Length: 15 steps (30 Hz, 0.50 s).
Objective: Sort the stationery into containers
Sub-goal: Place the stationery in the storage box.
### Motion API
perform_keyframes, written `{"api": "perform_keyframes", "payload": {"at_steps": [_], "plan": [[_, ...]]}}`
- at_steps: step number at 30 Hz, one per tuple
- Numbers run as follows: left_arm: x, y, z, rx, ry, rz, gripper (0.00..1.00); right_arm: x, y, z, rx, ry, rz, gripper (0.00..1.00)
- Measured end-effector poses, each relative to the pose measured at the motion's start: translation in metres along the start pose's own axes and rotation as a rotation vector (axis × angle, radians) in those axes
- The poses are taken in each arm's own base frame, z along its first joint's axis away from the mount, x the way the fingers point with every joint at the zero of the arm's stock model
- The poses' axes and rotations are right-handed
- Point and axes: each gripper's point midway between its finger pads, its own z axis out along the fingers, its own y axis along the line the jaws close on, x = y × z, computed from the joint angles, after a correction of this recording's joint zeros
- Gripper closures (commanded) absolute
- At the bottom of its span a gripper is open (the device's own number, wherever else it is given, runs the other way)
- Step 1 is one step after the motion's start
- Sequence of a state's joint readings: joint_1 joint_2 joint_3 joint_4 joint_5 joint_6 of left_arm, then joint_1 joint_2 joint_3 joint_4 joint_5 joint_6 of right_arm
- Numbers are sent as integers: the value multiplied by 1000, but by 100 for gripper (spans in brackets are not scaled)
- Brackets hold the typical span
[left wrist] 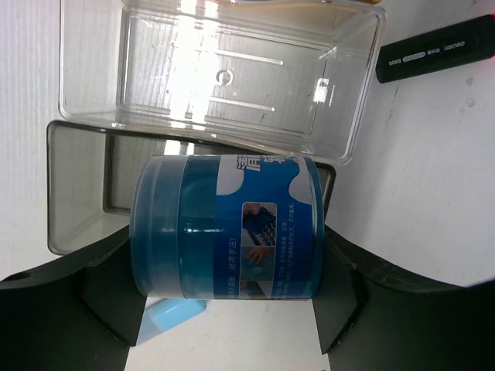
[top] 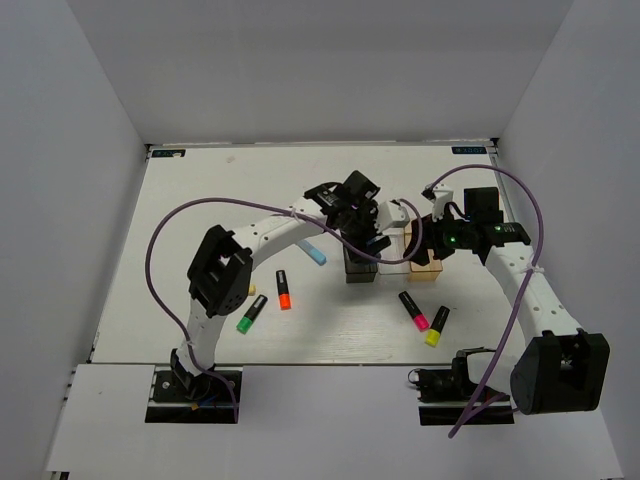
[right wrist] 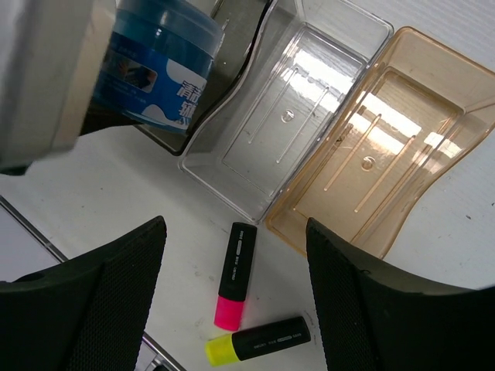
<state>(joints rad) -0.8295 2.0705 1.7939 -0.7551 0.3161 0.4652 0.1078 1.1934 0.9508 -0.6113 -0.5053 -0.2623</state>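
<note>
The blue plastic jar [left wrist: 228,232] is clamped between the two fingers of the left hand [left wrist: 224,309], which are spread wide by its breadth. It is carried above the near end of the smoky dark-grey bin [left wrist: 77,193], beside the clear bin [left wrist: 224,77]. In the left wrist view the jar partly overhangs the bin's near rim, so it should be brought fully over the opening before anything is released. The fit looks snug, so the jar is best lowered close to the floor of the bin, kept level, and freed by a small opening of the jaws. The light-blue stick [left wrist: 174,317] on the counter [left wrist: 418,193] below should be left undisturbed. The right hand [right wrist: 236,286] is spread wide and empty above the pink-capped marker [right wrist: 232,274] and yellow-capped marker [right wrist: 259,340], near the tan-orange bin [right wrist: 387,131]. It should be kept apart, since a knock would likely shift all three joined bins.
</note>
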Motion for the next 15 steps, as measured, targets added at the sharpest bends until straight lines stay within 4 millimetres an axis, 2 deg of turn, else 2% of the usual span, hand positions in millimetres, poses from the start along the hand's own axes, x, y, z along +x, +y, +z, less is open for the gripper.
{"api": "perform_keyframes", "payload": {"at_steps": [6,8,15], "plan": [[-1,8,2,-50,13,65,99,-1,1,-1,-14,-8,2,25],[0,12,2,-67,19,73,93,-1,1,-1,-16,-9,3,25],[2,21,2,-98,26,80,83,-2,1,-2,-27,-17,7,25]]}}
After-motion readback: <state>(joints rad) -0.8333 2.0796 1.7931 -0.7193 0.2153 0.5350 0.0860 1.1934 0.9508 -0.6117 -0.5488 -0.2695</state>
